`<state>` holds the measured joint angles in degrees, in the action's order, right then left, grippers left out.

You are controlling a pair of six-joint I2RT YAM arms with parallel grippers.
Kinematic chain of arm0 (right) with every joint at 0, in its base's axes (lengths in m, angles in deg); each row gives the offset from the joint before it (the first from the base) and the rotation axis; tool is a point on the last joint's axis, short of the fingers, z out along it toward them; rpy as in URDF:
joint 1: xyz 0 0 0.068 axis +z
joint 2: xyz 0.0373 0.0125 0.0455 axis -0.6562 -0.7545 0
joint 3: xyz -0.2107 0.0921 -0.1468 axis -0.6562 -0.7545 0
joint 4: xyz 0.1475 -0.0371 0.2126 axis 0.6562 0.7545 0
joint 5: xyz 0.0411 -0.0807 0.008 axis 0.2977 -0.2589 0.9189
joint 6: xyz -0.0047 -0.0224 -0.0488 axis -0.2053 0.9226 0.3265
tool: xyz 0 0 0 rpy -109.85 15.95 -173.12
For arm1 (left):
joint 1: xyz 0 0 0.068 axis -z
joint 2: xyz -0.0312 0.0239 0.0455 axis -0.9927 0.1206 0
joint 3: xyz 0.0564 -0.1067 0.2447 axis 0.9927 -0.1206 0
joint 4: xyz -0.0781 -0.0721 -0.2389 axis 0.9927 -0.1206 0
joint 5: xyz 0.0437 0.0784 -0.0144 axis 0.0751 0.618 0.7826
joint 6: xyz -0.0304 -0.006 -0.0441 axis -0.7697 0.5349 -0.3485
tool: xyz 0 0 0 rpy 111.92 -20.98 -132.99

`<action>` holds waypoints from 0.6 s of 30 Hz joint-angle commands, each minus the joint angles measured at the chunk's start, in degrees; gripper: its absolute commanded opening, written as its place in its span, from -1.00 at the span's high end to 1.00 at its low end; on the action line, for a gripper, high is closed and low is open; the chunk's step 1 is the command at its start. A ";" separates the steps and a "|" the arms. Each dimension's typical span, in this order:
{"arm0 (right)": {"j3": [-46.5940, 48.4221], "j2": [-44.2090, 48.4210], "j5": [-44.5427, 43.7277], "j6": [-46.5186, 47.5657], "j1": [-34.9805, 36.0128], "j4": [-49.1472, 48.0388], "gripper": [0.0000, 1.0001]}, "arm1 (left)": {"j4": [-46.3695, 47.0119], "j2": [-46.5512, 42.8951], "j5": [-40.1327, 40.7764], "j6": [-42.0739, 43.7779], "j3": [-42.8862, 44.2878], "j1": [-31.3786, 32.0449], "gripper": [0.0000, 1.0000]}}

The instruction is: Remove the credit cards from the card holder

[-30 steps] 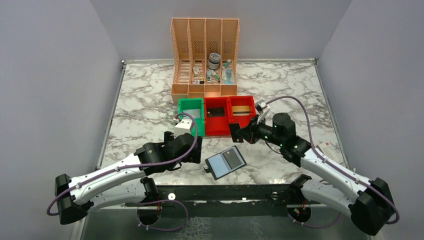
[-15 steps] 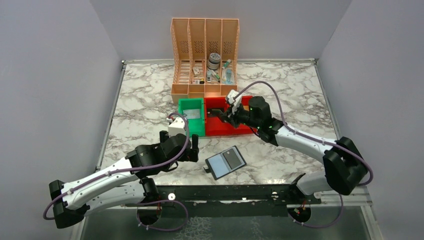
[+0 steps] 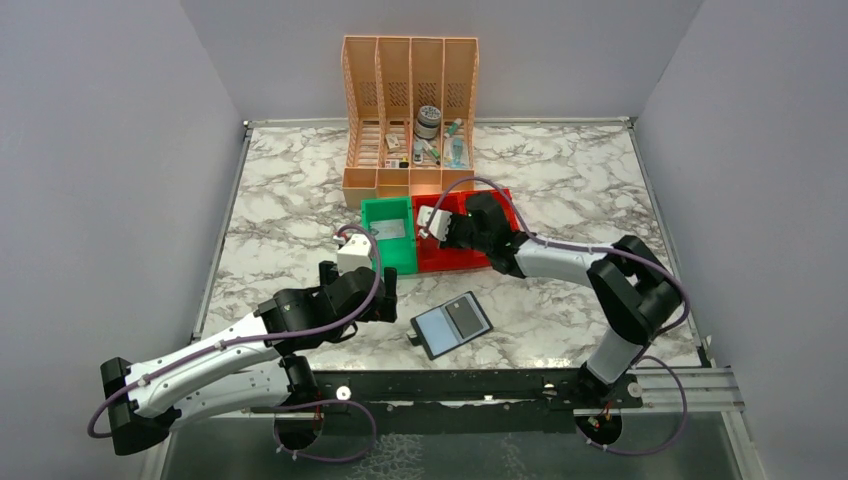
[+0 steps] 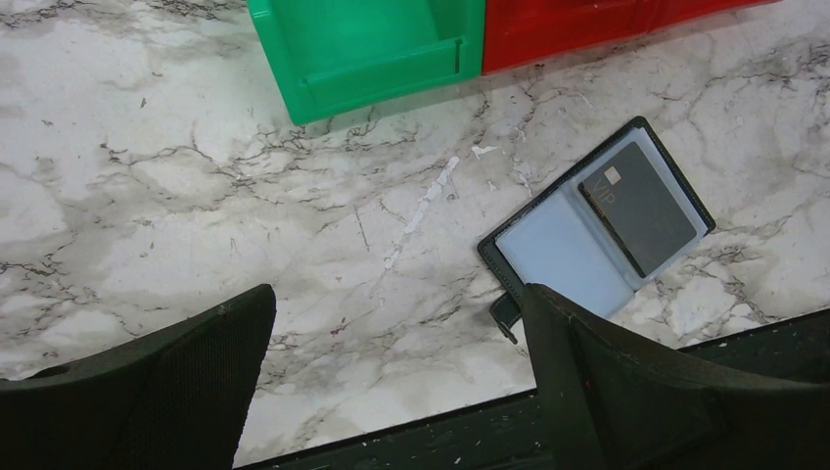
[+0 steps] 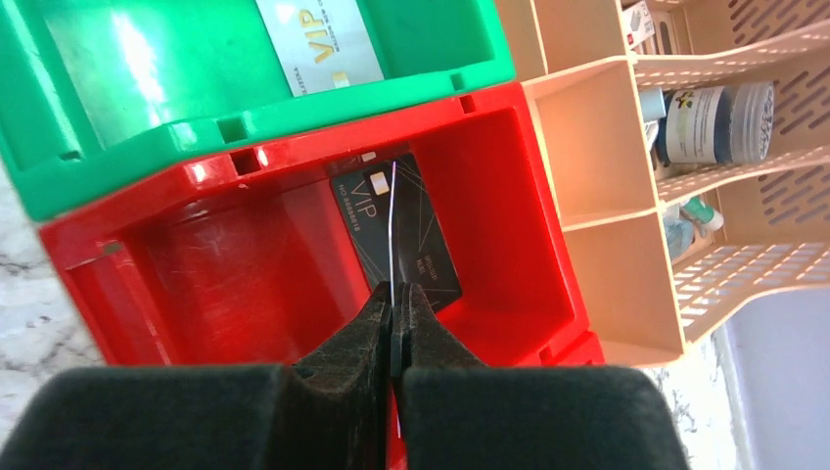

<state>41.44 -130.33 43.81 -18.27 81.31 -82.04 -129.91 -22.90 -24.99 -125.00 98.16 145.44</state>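
Observation:
The black card holder [image 3: 450, 323] lies open on the marble near the front edge, pale blue lining up, with a dark grey credit card [image 4: 641, 206] in its right pocket and its tab [image 4: 504, 313] at the near corner. My left gripper [image 4: 391, 333] is open and empty, low over the marble just left of the holder [image 4: 587, 230]. My right gripper [image 5: 393, 304] is shut on a thin card seen edge-on [image 5: 391, 211], held over the left red bin [image 5: 225, 264]. Another dark grey card [image 5: 416, 240] lies in that bin. A pale card [image 5: 318, 44] lies in the green bin [image 5: 147, 117].
The green bin [image 3: 388, 235] and two red bins [image 3: 500, 205] stand side by side mid-table. A peach divided organizer [image 3: 410, 110] with small items stands behind them. Grey walls close in both sides and the back. A black rail runs along the front edge.
My right arm has swung left from in front of the red bins to above the left red bin, still holding the card. My left gripper shifted slightly left and stayed open.

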 commanded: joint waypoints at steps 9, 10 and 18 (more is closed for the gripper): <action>7.87 -7.90 -0.92 12.69 0.05 2.29 0.98 | -0.13 -0.14 3.43 -0.78 -0.48 0.10 -0.99; 8.18 -8.25 -0.88 12.81 0.05 1.66 0.98 | -0.12 -0.05 3.44 -0.74 -0.48 0.10 -0.99; 11.55 -13.03 -3.22 14.81 0.05 0.91 0.98 | -0.13 0.01 3.10 -0.89 -0.55 0.07 -0.99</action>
<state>49.75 -140.65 42.73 -5.44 81.29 -80.46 -129.91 -22.81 -23.53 -125.44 98.12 145.44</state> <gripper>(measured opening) 0.014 0.992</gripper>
